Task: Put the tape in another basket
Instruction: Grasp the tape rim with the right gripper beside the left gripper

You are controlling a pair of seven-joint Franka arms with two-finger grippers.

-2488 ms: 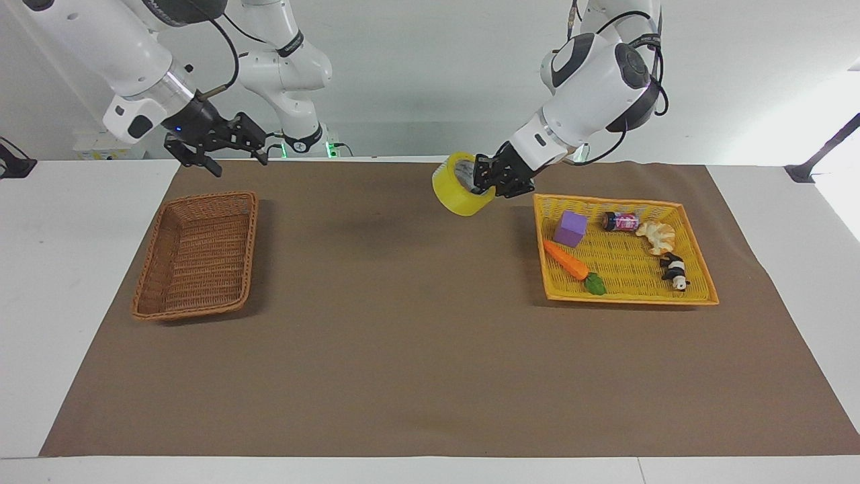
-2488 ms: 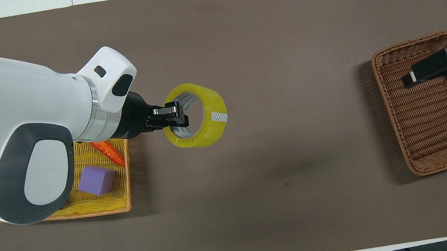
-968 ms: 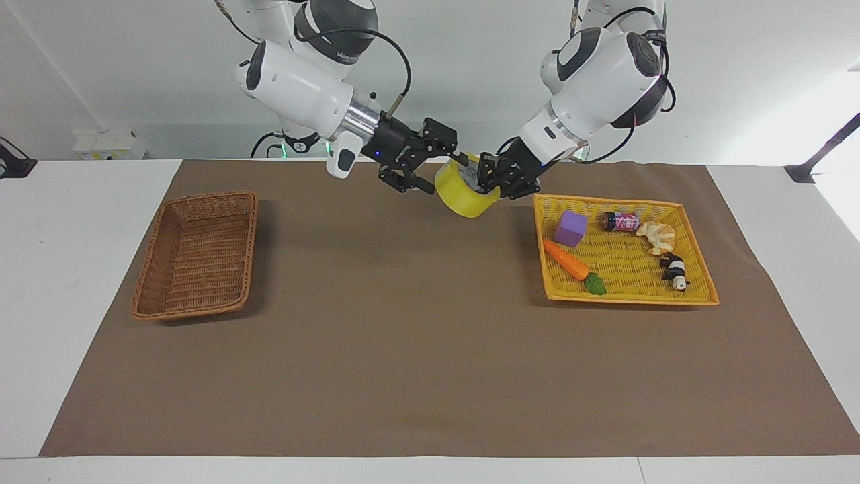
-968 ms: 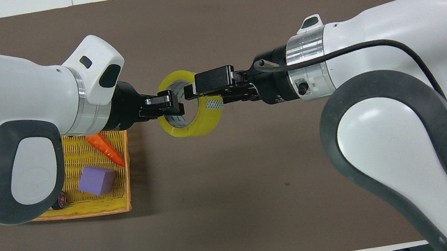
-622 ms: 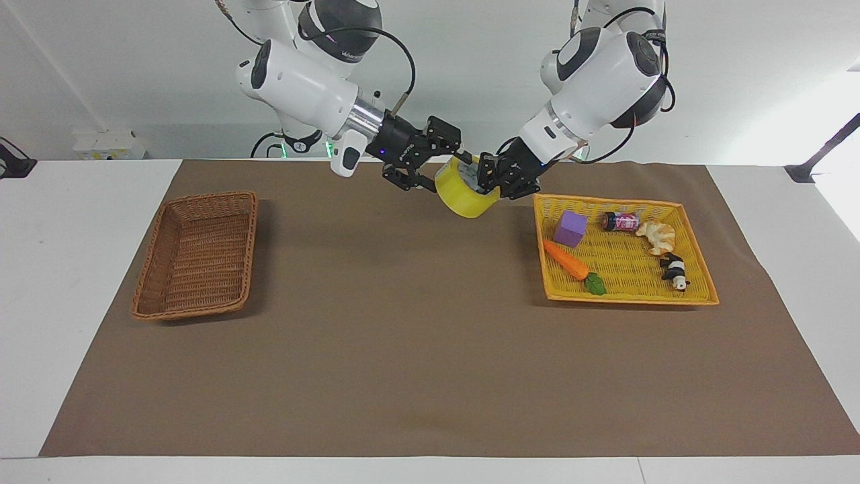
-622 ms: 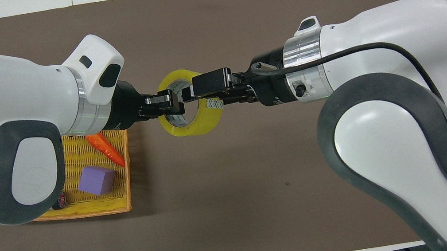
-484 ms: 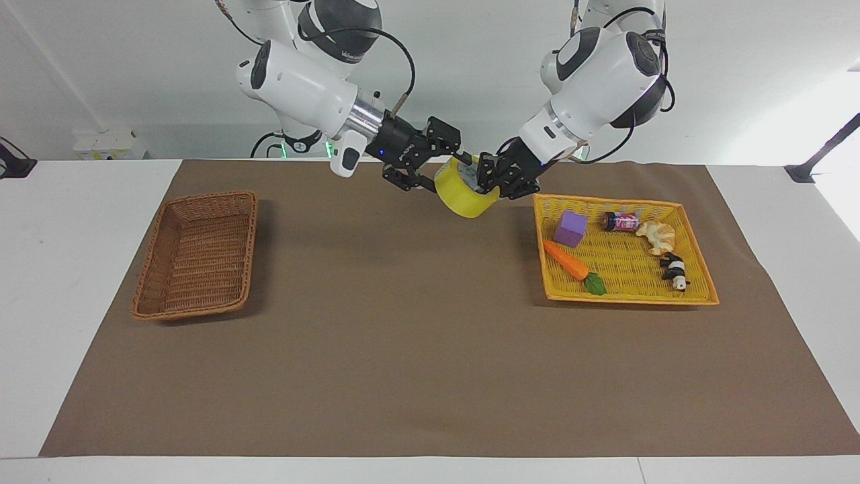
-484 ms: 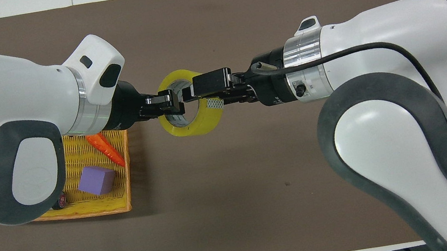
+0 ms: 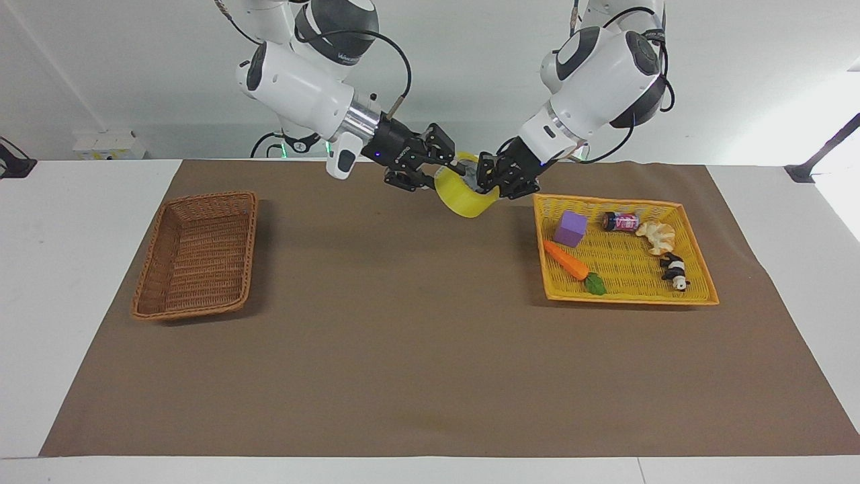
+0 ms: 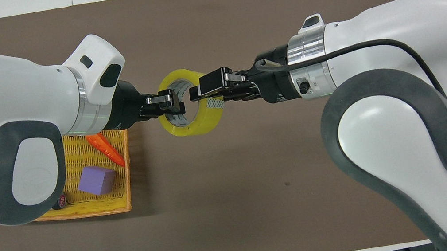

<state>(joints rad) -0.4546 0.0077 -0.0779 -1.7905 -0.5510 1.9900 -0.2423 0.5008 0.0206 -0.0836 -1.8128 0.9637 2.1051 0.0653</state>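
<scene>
The tape [image 9: 465,192] hangs in the air over the desk [image 9: 403,336], clenched by the left tool [image 9: 485,176], the right tool [image 9: 440,168] still closing on it; handover underway; the basket [image 9: 195,254] awaits it.

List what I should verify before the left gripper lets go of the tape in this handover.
1. Left gripper shut on the tape: ok, it grips the roll's wall.
2. Right gripper at the tape's rim: ok.
3. Right gripper clamped on the tape: not yet, still closing.
4. Tape up in the air over the brown mat, touching nothing but the grippers: ok.
5. Brown basket open side up at the right arm's end of the table: ok.
</scene>
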